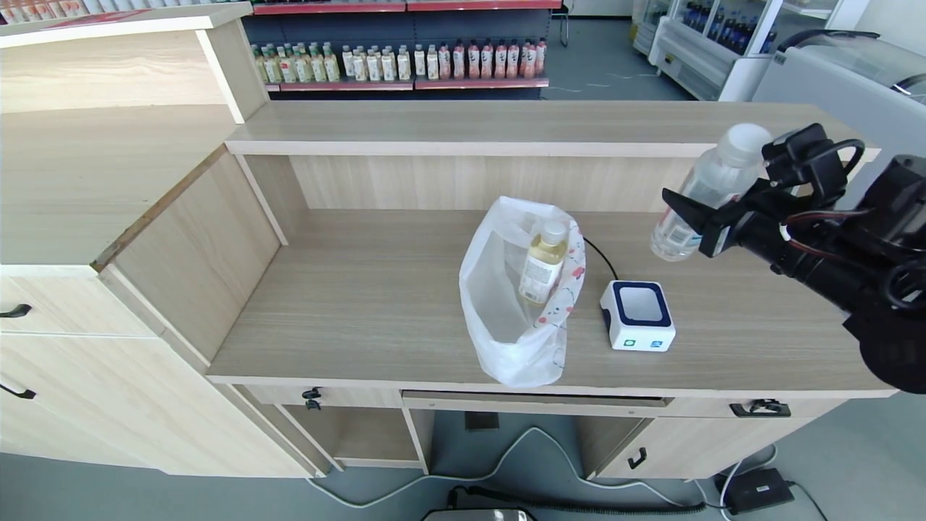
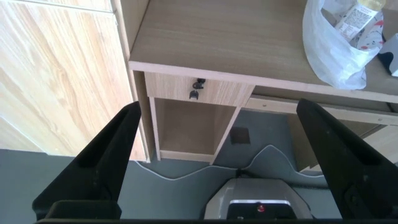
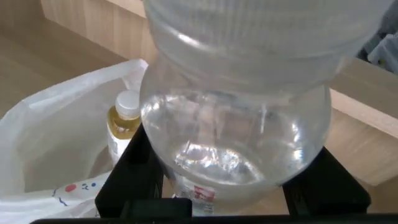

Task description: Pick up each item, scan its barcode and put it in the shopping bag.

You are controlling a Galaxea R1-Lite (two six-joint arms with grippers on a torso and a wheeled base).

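A: Nearest first: left gripper (image 2: 217, 115)?
B: Out of the head view, higher than the counter (image 1: 362, 304) top. Fingers are spread wide, nothing is held.
A: On the counter?
B: The shopping bag (image 1: 506, 325) is stood open near the front edge, with a yellow drink bottle (image 1: 542, 264) upright inside. The scanner (image 1: 636, 315) is set just beside the bag, on the robot's right.
A: Right gripper (image 1: 687, 217)?
B: Clamped on a clear water bottle (image 1: 712, 181), which is held tilted above the counter, beyond the scanner, cap uppermost.
A: Farthest?
B: Shelves of bottled drinks (image 1: 398, 64) are seen behind the counter.
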